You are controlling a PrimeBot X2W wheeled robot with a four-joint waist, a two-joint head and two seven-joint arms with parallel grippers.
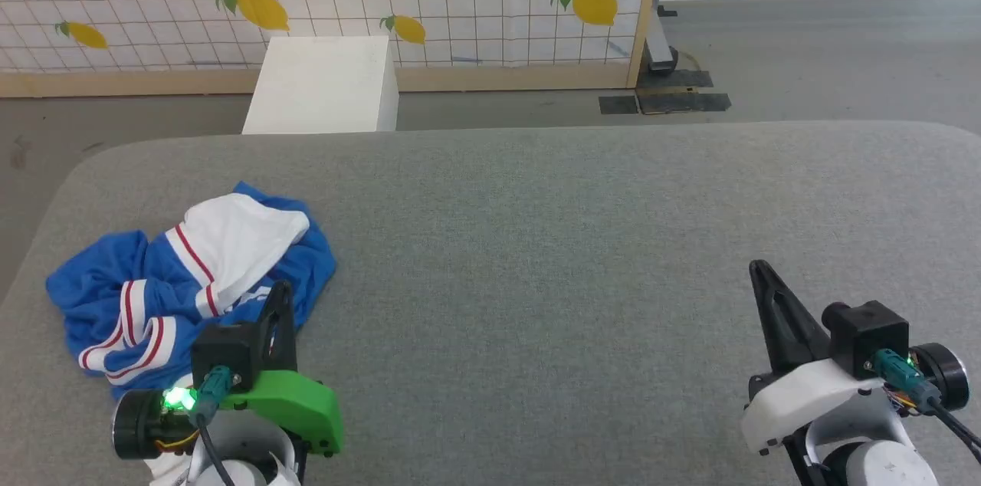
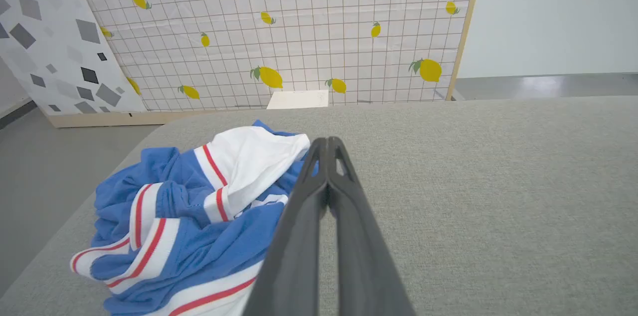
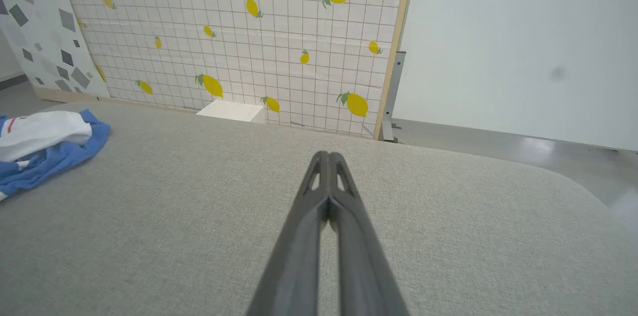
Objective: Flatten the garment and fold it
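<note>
We see the grey padded table (image 1: 552, 225) with the garment (image 1: 230, 241) crumpled at its eight o'clock. Our left gripper (image 1: 280, 293), fingers pressed together and empty, sits by the garment's five o'clock edge. Our right gripper (image 1: 760, 268), likewise closed and empty, is at four o'clock.

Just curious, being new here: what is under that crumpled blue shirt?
The garment lies bunched on the grey cushioned surface, which shows beside and beyond it. Anything beneath its folds is covered and cannot be seen.

one garment (image 1: 230, 241), two claws (image 1: 282, 288) (image 1: 759, 267), one white box (image 1: 326, 87), one grey table (image 1: 536, 241).
</note>
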